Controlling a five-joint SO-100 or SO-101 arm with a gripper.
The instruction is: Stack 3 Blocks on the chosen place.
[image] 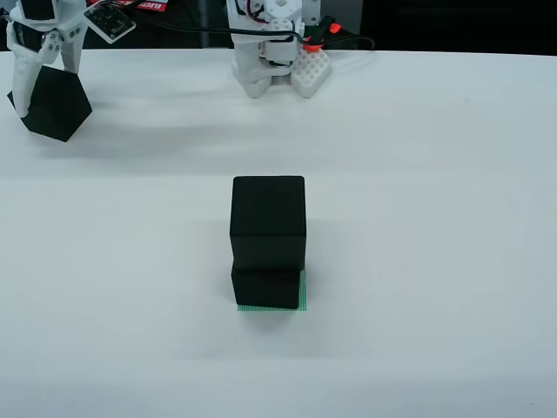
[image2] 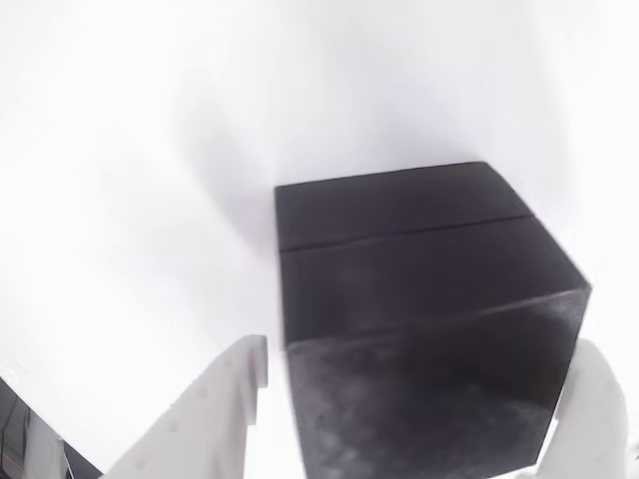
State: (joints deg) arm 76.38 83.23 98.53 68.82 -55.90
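Your gripper sits at ten o'clock in the view from above, fingers open around the third black cube, flat but turned at an angle. The two-cube stack waits at centre on the green striped square, top face free for it.

The gripper sits at the upper left of the front view, pointing down. Its white fingers are open around a turned black cube

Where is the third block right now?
In the front view, the third block sits turned at an angle at far left on the table's back edge, between the gripper fingers, well away from the two-block stack on the green patch.
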